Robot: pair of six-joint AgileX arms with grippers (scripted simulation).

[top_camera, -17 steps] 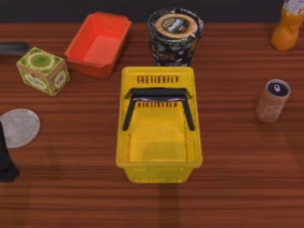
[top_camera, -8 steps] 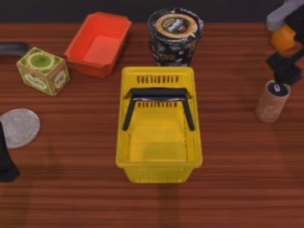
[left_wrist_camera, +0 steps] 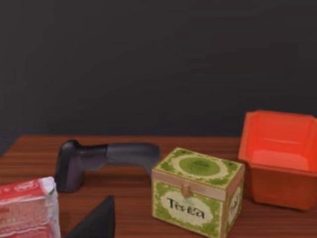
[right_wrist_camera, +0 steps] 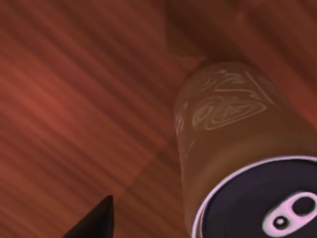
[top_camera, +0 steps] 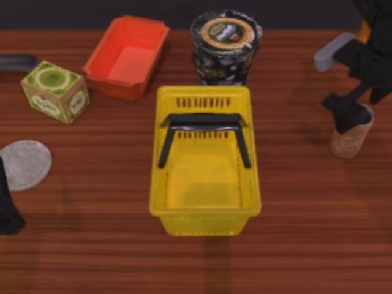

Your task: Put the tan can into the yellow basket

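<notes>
A: How much room do we have around the yellow basket (top_camera: 205, 217)?

B: One basket, mid-table, bare wood on both flanks and in front. Behind it stand one black tub (top_camera: 225, 46) and one orange tray (top_camera: 125, 56).

A: And our tan can (top_camera: 351, 138)?

B: One, upright near the table's right edge. Our right gripper (top_camera: 349, 111) hangs over its top; whether its fingers are spread, we cannot tell. Our left gripper (top_camera: 7, 208) sits parked at the left edge.

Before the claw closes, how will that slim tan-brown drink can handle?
The slim tan-brown drink can stands upright, tall for its base, so a sideways nudge could probably tip it and let it roll. Its smooth round wall looks slippery. The right claw hovers at its top.
</notes>
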